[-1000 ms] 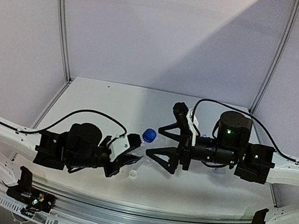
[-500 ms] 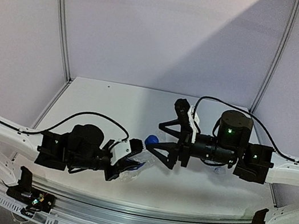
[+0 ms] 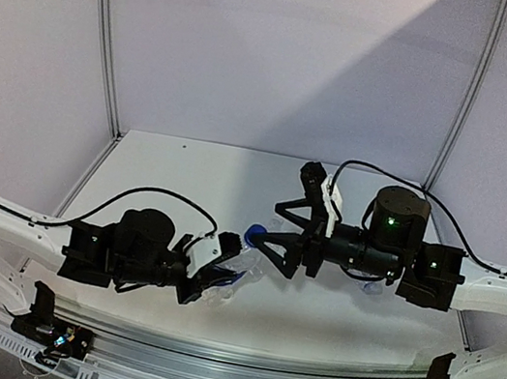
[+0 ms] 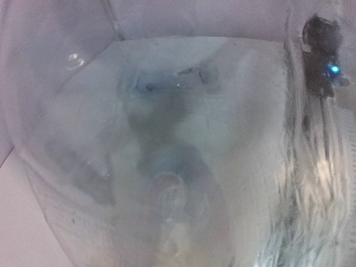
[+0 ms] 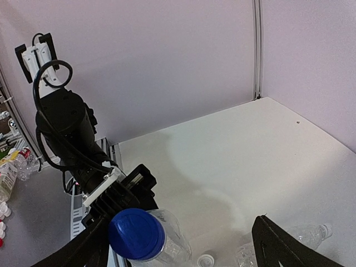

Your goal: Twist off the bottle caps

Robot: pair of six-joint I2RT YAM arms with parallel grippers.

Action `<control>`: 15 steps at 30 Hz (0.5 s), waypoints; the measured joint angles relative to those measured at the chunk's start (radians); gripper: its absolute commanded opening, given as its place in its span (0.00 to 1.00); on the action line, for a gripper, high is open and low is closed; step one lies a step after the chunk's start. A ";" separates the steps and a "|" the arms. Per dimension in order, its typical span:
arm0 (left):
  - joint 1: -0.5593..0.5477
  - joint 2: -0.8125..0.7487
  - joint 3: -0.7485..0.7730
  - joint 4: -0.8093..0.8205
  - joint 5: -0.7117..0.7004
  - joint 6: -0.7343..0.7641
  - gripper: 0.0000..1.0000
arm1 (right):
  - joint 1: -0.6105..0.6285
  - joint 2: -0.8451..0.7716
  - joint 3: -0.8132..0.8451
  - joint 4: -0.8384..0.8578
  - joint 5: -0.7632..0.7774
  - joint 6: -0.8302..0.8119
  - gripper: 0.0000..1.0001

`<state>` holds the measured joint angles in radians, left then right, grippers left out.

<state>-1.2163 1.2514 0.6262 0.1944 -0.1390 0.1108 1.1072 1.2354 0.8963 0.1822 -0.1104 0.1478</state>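
No writing, brand, number or sign can be read in any view. The bottle (image 5: 168, 248) with the blue cap (image 5: 137, 233) shows no legible print. The small bottles (image 5: 8, 173) at the left edge of the right wrist view carry coloured labels too small to read.

— How many bottles?
— Two for certain: the blue-capped bottle (image 5: 169, 247) and a lying bottle (image 5: 306, 232) toward the table's (image 5: 250, 150) right edge. Whether the clear plastic beside it is a third, I cannot tell
— Caps?
— Three: one blue cap (image 5: 136, 233) and two white, a loose cap (image 5: 206, 259) and the lying bottle's cap (image 5: 328, 227)
— Arms?
— Two: left arm (image 3: 3, 219), right arm (image 3: 501, 292)
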 measured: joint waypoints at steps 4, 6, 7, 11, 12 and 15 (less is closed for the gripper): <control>0.004 -0.024 -0.001 -0.002 -0.009 -0.001 0.00 | -0.001 -0.016 0.000 0.000 0.000 0.002 0.89; 0.004 -0.039 -0.002 -0.002 -0.011 -0.004 0.00 | -0.003 -0.026 0.000 -0.001 0.004 0.001 0.89; 0.004 -0.046 -0.003 -0.002 -0.011 -0.006 0.00 | -0.003 -0.031 -0.001 -0.002 0.008 0.001 0.89; 0.004 -0.060 -0.003 0.002 -0.013 -0.008 0.00 | -0.009 -0.046 -0.008 -0.012 0.040 0.001 0.89; 0.004 -0.061 -0.003 0.002 -0.011 -0.007 0.00 | -0.011 -0.048 -0.010 -0.017 0.051 0.001 0.89; 0.004 -0.062 -0.003 0.002 -0.010 -0.006 0.00 | -0.017 -0.057 -0.018 -0.032 0.092 0.001 0.89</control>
<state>-1.2121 1.1896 0.6231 0.1967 -0.1486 0.1043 1.0904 1.1782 0.8780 0.1501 -0.0189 0.1490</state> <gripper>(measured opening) 0.188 0.894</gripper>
